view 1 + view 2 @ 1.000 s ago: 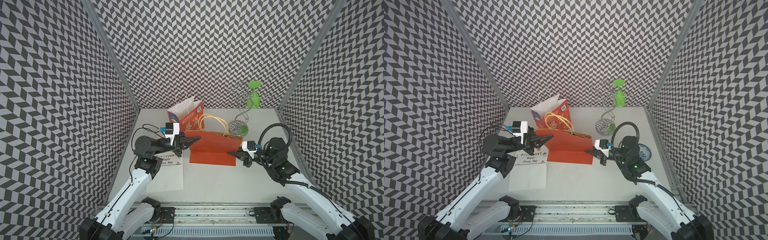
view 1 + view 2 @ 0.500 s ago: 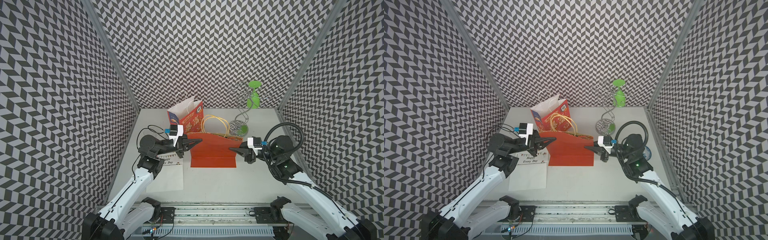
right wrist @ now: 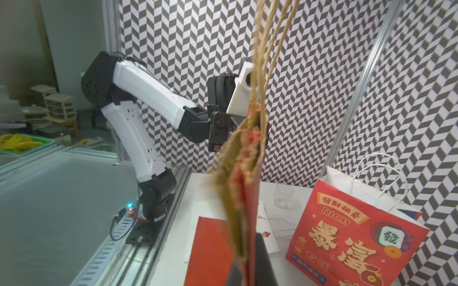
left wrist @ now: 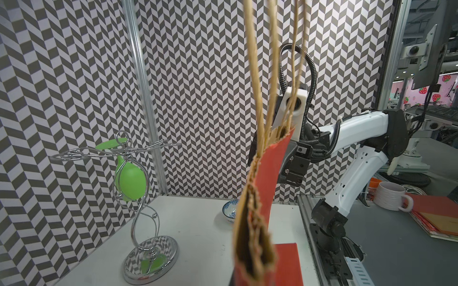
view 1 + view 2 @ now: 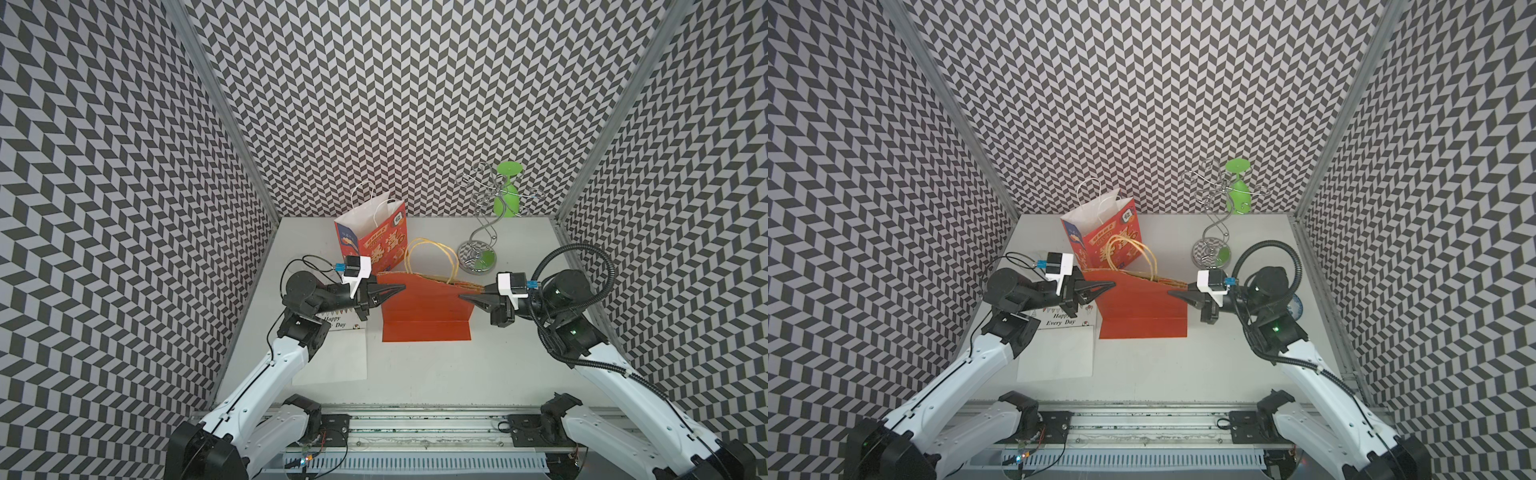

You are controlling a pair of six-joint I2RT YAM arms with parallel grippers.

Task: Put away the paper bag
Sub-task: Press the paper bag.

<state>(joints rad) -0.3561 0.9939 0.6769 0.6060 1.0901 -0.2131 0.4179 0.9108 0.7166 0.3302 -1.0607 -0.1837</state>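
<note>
- The paper bag (image 5: 424, 303), plain orange-red, sits in the middle of the bench (image 5: 436, 374), between the two arms.
- Its upper part stands raised, while the bottom section is folded towards the front and lies flat on the bench surface.
- The left jaws are closed on the bag's top edge at the corner nearer the left arm (image 5: 291, 357). In the left wrist view the bag (image 4: 270, 173) runs away from the camera edge-on.
- The right jaws are closed on the top edge at the opposite corner, which sits a little lower in both top views. The right arm (image 5: 615, 365) reaches in from the other side.
- The bag's mouth is pressed nearly flat, with the brown inner paper showing along its jagged rim in the right wrist view (image 3: 250, 198).
- The twine handles (image 5: 432, 257), yellow-tan, loop up behind the top edge.
- A printed gift bag (image 5: 374, 245) in red with white handles stands upright behind the paper bag, towards the left arm's side.
- A white sheet (image 5: 332, 357) reading "Happy Every Day" lies flat just beside the paper bag, partly under the left arm.
- A wire stand (image 5: 477, 257) stands near the back on the right arm's side, with a green goblet (image 5: 508, 199) hanging upside down from it.
- A small blue-patterned bowl (image 4: 229, 213) rests on the bench beyond the bag in the left wrist view.
- A clear glass (image 3: 283, 198) stands by the back wall in the right wrist view.
</note>
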